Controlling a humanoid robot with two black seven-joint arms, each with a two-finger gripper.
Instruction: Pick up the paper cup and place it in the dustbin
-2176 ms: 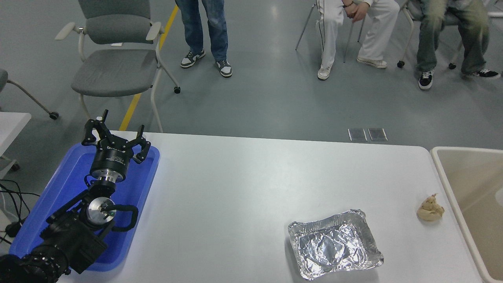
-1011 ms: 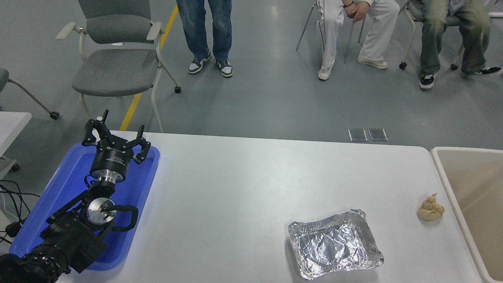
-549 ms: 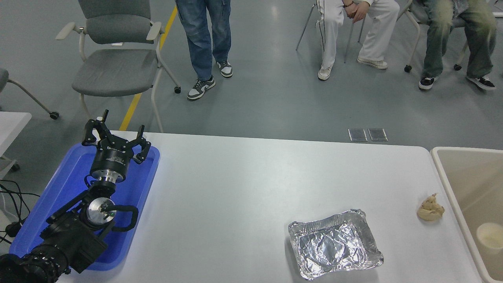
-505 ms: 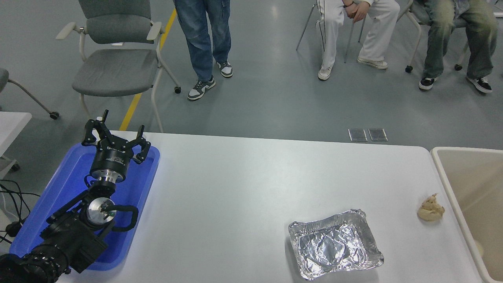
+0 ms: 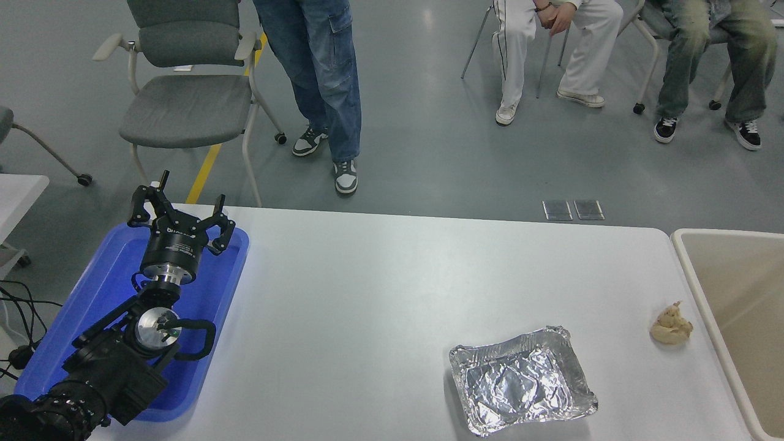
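White table [image 5: 380,288], head view. Left gripper [image 5: 179,214]: black, at the end of the left arm rising from the lower left corner, held above the blue tray [image 5: 211,300] with its fingers spread wide and nothing between them. Blue tray: directly beneath and behind this claw, along the table's left edge. Crumpled foil tray [image 5: 520,380]: well to the claw's right and nearer the camera, lying flat on the table. Beige crumpled lump [image 5: 671,324]: farther right of the claw still, just beside the dustbin's rim. Dustbin [image 5: 704,294]: farthest from the claw, past the table's right edge, its inside showing only bare beige wall. Paper cup: not seen anywhere in view. Right gripper: out of view. Beyond the claw, off the table: a grey chair [image 5: 187,92], one standing person [image 5: 324,79], two seated persons [image 5: 551,37].
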